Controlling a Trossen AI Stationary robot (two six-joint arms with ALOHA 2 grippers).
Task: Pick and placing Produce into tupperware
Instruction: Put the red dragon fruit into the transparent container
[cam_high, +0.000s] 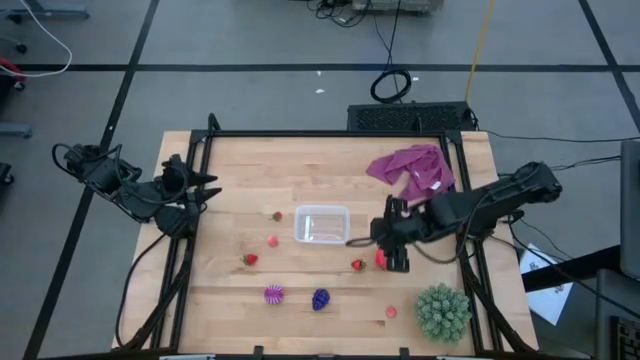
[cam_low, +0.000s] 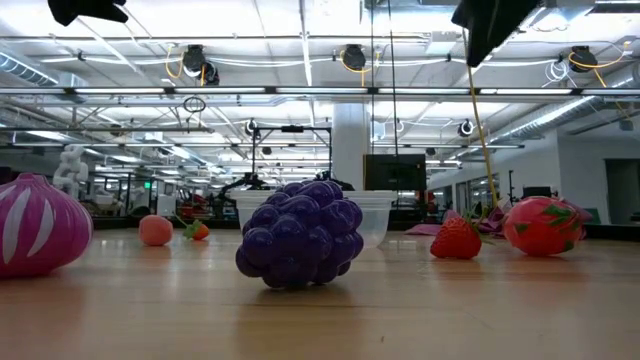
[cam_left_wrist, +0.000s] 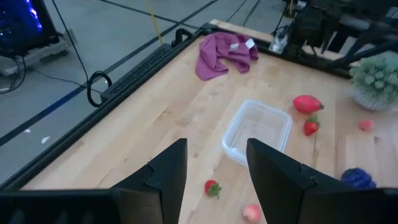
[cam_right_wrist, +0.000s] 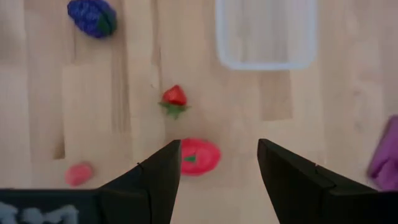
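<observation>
The clear tupperware (cam_high: 322, 224) (cam_right_wrist: 264, 34) stands mid-table with nothing in it. Toy produce lies around it: a red dragon fruit, small strawberries (cam_high: 357, 264) (cam_high: 250, 259) (cam_high: 277, 215), pinkish bits (cam_high: 272, 240) (cam_high: 391, 311), a purple grape bunch (cam_high: 320, 298) (cam_low: 300, 232) and a striped purple piece (cam_high: 273, 294). My right gripper (cam_high: 393, 258) (cam_right_wrist: 219, 146) hangs open above the dragon fruit, clear of the table. My left gripper (cam_high: 205, 190) (cam_left_wrist: 216, 144) waits open at the table's left edge.
A big green spiky potted plant sits near the table's near right corner. A purple-magenta cloth (cam_high: 412, 170) lies crumpled toward the far right corner. A black frame (cam_high: 300, 134) runs along the far and side edges. Bare wood shows left of the tupperware.
</observation>
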